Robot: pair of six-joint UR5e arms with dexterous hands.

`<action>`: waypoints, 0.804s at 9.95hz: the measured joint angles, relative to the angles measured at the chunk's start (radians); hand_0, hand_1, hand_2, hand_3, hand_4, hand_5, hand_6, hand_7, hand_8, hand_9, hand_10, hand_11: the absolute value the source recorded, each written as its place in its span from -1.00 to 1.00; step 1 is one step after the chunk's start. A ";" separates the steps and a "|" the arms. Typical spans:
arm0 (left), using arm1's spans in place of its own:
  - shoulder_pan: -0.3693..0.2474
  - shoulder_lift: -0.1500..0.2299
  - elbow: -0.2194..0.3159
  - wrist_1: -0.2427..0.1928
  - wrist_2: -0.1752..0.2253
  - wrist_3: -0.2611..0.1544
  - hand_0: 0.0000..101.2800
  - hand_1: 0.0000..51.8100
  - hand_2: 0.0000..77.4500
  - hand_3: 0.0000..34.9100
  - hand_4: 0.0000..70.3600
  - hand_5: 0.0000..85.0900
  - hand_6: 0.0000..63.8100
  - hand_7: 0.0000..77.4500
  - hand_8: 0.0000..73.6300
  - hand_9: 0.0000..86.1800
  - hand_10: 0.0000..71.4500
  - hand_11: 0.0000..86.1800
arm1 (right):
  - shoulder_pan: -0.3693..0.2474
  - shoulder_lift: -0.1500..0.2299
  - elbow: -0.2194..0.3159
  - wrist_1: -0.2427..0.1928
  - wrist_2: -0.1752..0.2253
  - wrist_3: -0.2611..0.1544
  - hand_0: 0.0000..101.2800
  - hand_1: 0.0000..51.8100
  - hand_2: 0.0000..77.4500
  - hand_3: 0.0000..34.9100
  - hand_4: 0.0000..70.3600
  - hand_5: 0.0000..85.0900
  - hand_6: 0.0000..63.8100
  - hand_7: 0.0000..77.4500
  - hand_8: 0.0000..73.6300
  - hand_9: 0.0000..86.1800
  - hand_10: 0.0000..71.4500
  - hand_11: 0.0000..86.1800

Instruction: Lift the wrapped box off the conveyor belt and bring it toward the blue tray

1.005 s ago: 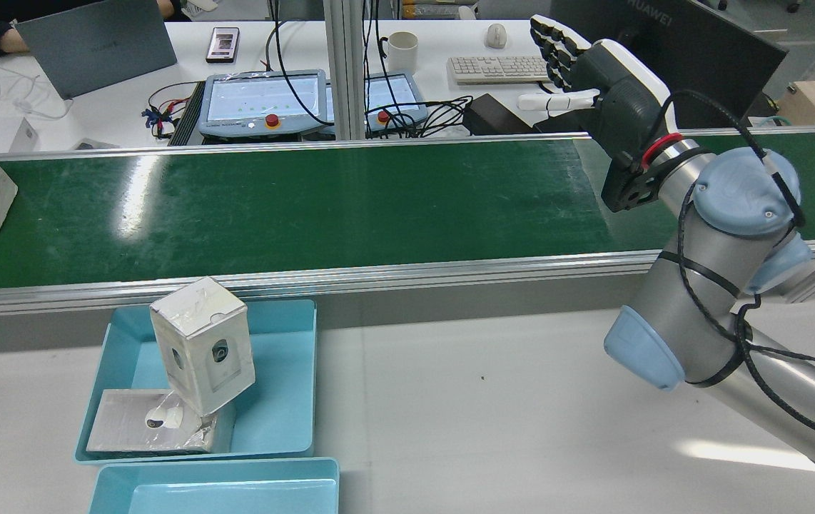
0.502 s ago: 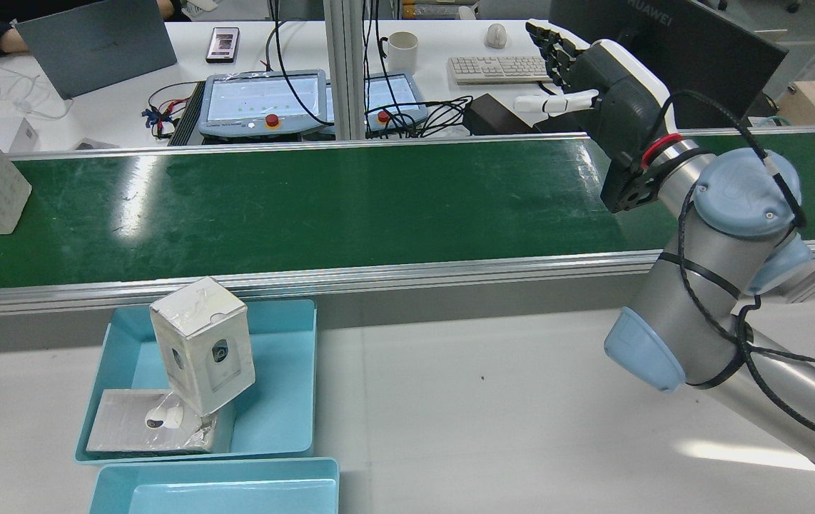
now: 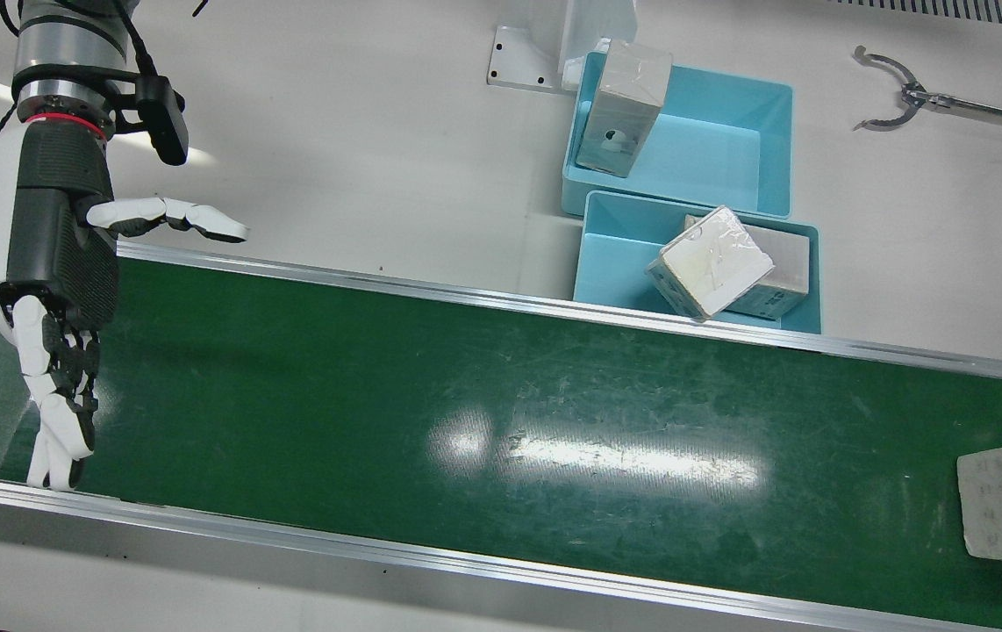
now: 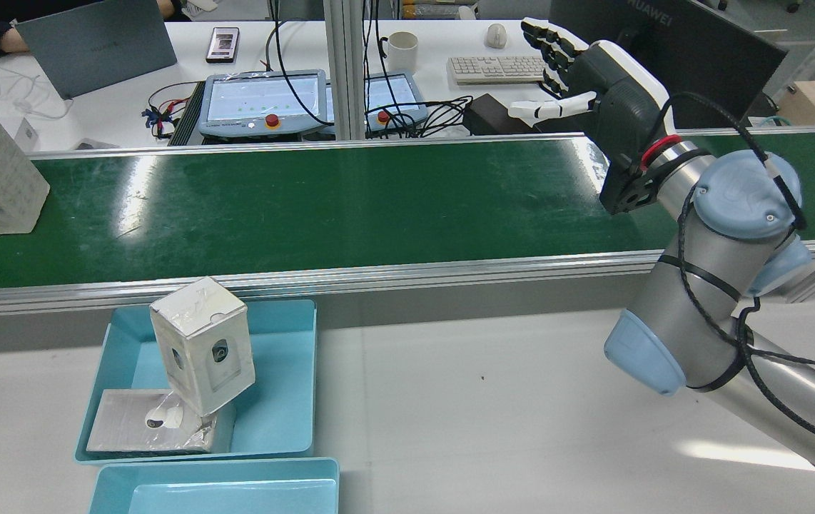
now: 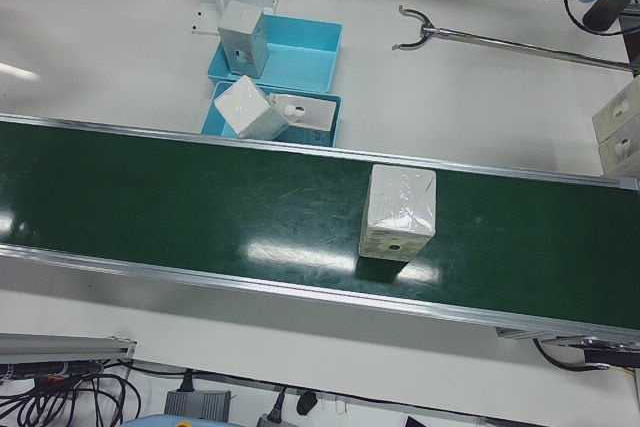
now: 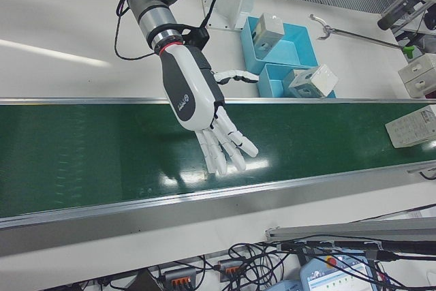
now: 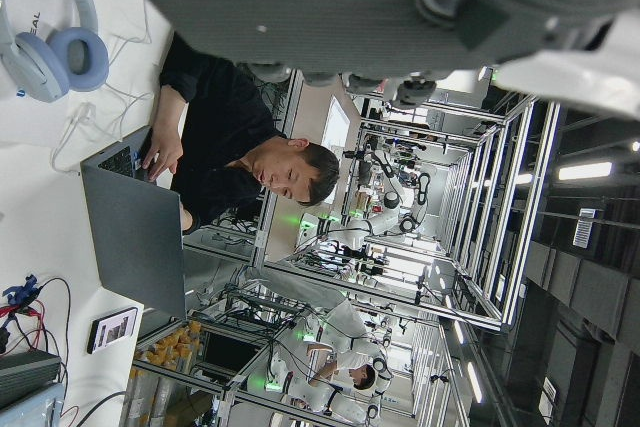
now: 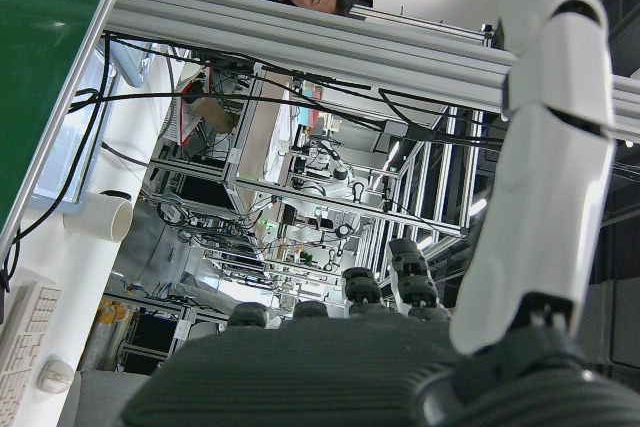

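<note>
One hand is plainly shown, your right hand (image 3: 53, 263): it hangs above the conveyor belt (image 3: 378, 395) with its fingers (image 3: 58, 421) stretched out nearly flat and the thumb spread to the side, holding nothing and, as far as the overhead view lets you judge, touching nothing. The wrapped box (image 5: 398, 213) stands upright on the belt, well apart from that hand, toward the belt's other end. The blue tray (image 4: 279, 400) beside the belt already holds two wrapped boxes, one leaning on the other. Your left hand shows only as a blurred edge in its own camera, so you cannot tell how far open it is.
</note>
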 joint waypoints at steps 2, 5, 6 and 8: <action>0.000 0.000 0.000 0.000 0.000 0.000 -1.00 -1.00 -0.97 -1.00 -1.00 -0.97 -1.00 -1.00 -1.00 -1.00 -0.98 -1.00 | -0.001 0.001 0.000 0.000 0.000 0.000 -0.10 -0.43 -0.49 -0.77 -0.85 -0.72 -1.00 -1.00 -1.00 -0.96 -1.00 -0.97; 0.000 0.000 0.000 0.000 0.000 0.000 -1.00 -1.00 -0.99 -1.00 -1.00 -0.97 -1.00 -1.00 -1.00 -1.00 -1.00 -1.00 | -0.003 0.003 -0.003 0.000 0.000 0.000 -0.10 -0.43 -0.49 -0.53 -0.95 -0.80 -1.00 -1.00 -1.00 -0.96 -1.00 -0.97; 0.000 0.000 0.000 0.000 0.000 0.000 -1.00 -1.00 -0.99 -1.00 -1.00 -0.97 -1.00 -0.99 -1.00 -1.00 -1.00 -1.00 | -0.003 0.003 -0.005 0.002 0.000 -0.001 -0.10 -0.41 -0.54 -0.09 -1.00 -0.88 -1.00 -1.00 -1.00 -0.96 -1.00 -0.97; 0.000 0.000 0.000 0.000 0.000 0.000 -1.00 -1.00 -0.99 -1.00 -1.00 -0.97 -1.00 -1.00 -1.00 -1.00 -1.00 -1.00 | -0.004 0.004 -0.008 0.003 0.000 -0.003 -0.10 -0.43 -0.51 -0.09 -1.00 -0.90 -1.00 -1.00 -1.00 -0.96 -1.00 -0.97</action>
